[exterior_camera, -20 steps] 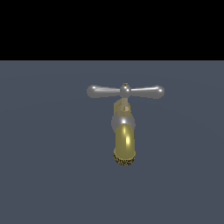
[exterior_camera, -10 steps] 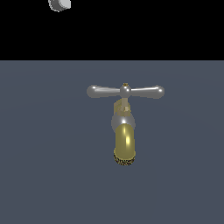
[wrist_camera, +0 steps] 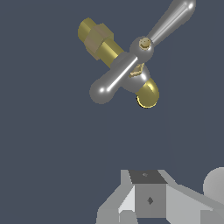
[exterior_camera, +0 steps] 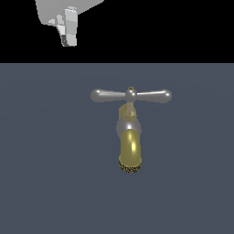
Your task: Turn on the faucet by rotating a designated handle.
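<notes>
Since half a second ago my pincer (exterior_camera: 68,32) has dropped further into view at the exterior view's upper left, well apart from the faucet (exterior_camera: 130,141); its spread I cannot tell. I'd bring it beside the handle (exterior_camera: 131,95) bulb and push sideways. Nothing blocks the way.

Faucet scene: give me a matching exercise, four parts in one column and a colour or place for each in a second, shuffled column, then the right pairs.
Things:
1. handle
2. spout
3. mesh tip
4. gripper

Descriptions:
A. dark, at the spout's lower end
B. shiny yellow brass, curving down
C. grey-white, high up toward the exterior view's left, apart from the faucet
D. silver crossbar with two bulb-ended arms

Pairs: 1-D, 2-B, 3-A, 4-C
</notes>
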Controlling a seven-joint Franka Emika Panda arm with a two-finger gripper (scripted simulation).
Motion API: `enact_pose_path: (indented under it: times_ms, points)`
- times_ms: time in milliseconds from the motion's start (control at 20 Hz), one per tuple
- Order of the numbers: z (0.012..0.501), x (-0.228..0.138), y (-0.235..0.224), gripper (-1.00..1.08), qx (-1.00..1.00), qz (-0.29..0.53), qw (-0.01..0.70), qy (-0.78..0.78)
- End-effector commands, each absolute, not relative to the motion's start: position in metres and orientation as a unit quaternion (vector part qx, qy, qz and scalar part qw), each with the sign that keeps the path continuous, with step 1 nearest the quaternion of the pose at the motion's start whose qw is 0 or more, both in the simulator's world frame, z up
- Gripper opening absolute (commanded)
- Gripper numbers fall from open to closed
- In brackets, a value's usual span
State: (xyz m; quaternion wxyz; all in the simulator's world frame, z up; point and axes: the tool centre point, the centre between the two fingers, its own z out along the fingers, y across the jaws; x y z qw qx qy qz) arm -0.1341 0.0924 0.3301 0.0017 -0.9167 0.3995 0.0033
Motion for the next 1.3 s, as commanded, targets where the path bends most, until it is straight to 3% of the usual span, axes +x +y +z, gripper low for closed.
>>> enact_pose_path:
  times_ms: [0, 1250]
  points:
    - [0.319, -0.123, 0.094, -1.0, -0.905, 0.003, 0.002, 0.426]
    - [0.222, -0.023, 0.077, -1.0, -0.761, 0.001, 0.001, 0.649]
